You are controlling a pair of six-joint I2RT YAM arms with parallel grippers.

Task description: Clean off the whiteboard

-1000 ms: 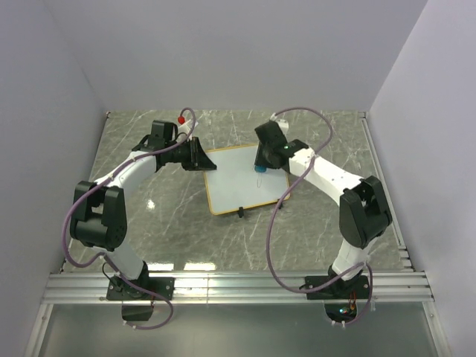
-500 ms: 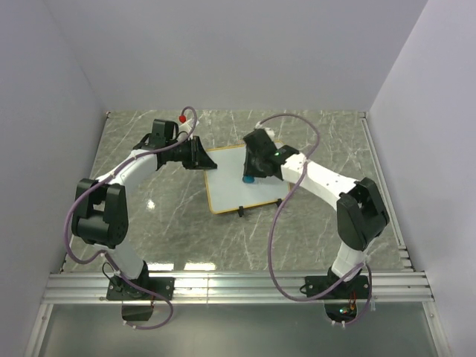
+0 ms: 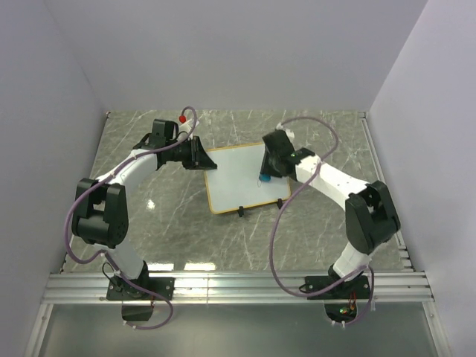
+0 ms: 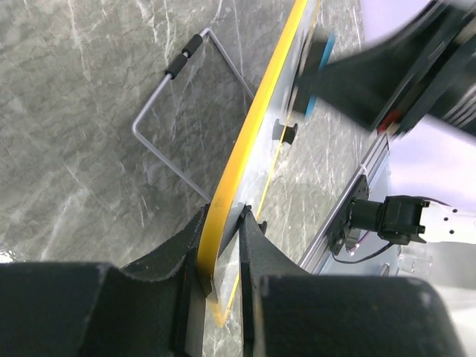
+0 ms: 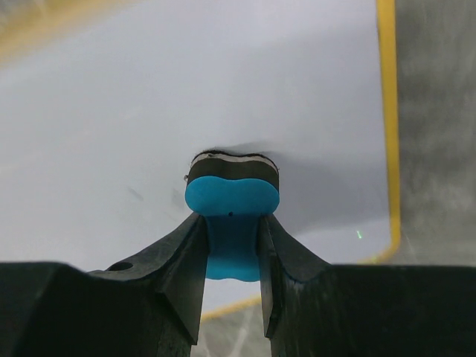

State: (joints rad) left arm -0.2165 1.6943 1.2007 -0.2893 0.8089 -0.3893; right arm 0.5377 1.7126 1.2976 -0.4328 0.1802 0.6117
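The whiteboard [image 3: 234, 178], white with an orange-tan frame, stands tilted on the marble table. My left gripper [image 3: 201, 158] is shut on the board's left edge; in the left wrist view its fingers [image 4: 223, 223] pinch the yellow frame [image 4: 256, 134]. My right gripper [image 3: 266, 172] is shut on a blue eraser [image 3: 264, 178] over the board's right part. In the right wrist view the eraser [image 5: 232, 195] presses its dark felt face against the white surface [image 5: 149, 97] between my right gripper's jaws [image 5: 232, 227]. A faint dark mark [image 5: 135, 195] shows left of the eraser.
A bent wire stand [image 4: 160, 126] props the board from behind, and a black foot [image 3: 240, 213] sticks out at its near edge. A metal rail [image 3: 238, 286] runs along the table's front. Walls close in on the left, back and right.
My right gripper swept the eraser leftward across the board, then back toward its right edge. The left gripper and the board have stayed put.
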